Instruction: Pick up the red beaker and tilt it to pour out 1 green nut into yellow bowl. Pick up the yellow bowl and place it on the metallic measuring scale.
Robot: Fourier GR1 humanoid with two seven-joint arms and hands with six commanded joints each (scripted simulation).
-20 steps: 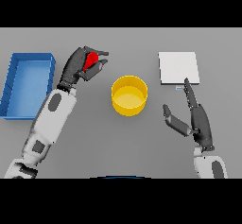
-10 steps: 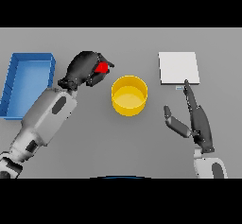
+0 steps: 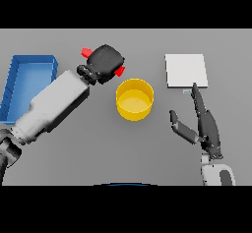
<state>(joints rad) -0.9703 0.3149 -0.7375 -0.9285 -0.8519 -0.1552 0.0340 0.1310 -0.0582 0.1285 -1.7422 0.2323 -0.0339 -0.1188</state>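
My left hand (image 3: 107, 61) is shut on the red beaker (image 3: 119, 72), which lies tipped almost on its side. Only its two red ends show past my dark fingers, one end at the upper left and one just above the yellow bowl's far-left rim. The yellow bowl (image 3: 134, 99) stands upright at the table's middle; I see no green nut in it. The metallic measuring scale (image 3: 185, 70) is a pale square plate at the back right. My right hand (image 3: 205, 124) stands open to the right of the bowl, its fingertips pointing at the scale's near edge.
A blue tray (image 3: 29, 65) sits at the far left, partly covered by my left forearm (image 3: 54, 101), which crosses the table from the lower left.
My left hand has lifted the red beaker, carried it right toward the bowl and tipped it over. The right hand and the bowl have not moved.
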